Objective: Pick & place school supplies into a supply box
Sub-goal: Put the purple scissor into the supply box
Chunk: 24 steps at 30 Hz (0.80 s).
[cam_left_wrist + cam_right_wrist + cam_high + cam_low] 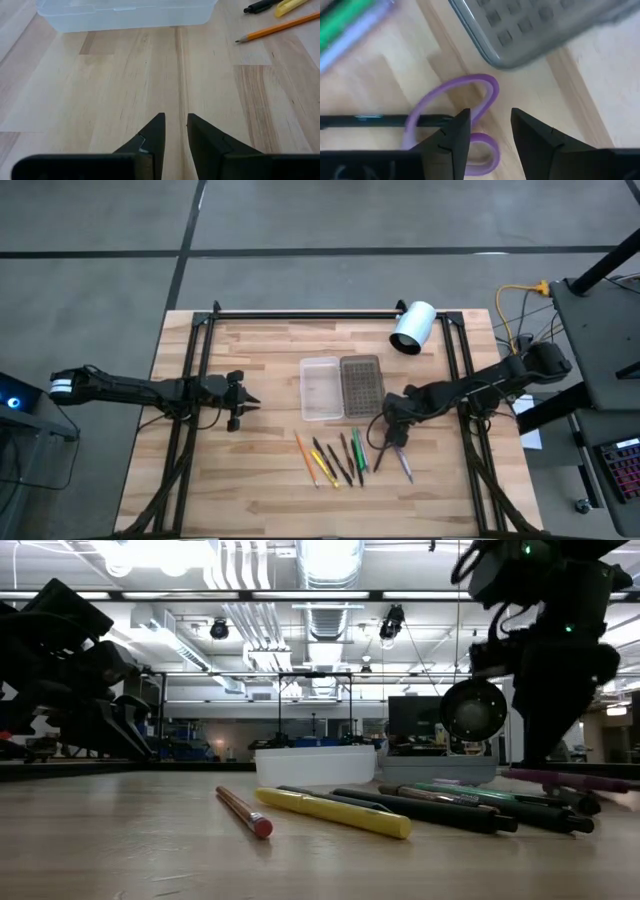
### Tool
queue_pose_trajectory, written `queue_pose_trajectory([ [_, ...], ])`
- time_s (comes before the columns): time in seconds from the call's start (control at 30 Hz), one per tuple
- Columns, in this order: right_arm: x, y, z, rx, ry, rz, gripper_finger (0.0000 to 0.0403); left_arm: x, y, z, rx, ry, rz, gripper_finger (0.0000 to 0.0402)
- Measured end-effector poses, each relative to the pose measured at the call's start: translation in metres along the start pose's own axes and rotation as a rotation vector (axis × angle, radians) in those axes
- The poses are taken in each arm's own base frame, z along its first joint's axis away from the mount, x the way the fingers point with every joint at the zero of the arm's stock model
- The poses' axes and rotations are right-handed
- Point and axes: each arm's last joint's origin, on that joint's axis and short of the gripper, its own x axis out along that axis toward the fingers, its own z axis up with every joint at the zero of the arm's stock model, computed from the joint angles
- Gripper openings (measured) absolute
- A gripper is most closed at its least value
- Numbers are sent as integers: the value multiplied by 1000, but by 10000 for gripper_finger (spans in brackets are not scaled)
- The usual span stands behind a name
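Note:
The supply box lies open mid-table: a clear tray (321, 388) beside its grey ribbed lid (361, 385). In front of it, several pens and pencils (335, 460) lie flat in a row, among them an orange pencil (245, 810) and a yellow pen (335, 812). At the row's right end lie purple-handled scissors (400, 460). My right gripper (490, 117) is open and points steeply down over the scissors' handle loops (470, 87); I cannot see it touching them. My left gripper (175, 117) waits at the left, open, with bare wood between its fingers.
A white cylinder (413, 327) lies on its side at the back right. A black frame (300, 313) runs along the far edge and down both sides. Bare wood spreads between my left gripper and the tray (125, 12).

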Motion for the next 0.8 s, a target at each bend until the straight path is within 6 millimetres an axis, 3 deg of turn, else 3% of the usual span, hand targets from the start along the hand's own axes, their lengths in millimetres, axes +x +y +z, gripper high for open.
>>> queue_pose_trajectory([
  [0.27,-1,2,3,3,-9,12,132,0,0,0,0,0,0,66],
  [0.8,32,5,0,-25,100,-59,117,0,0,0,0,0,0,66],
])
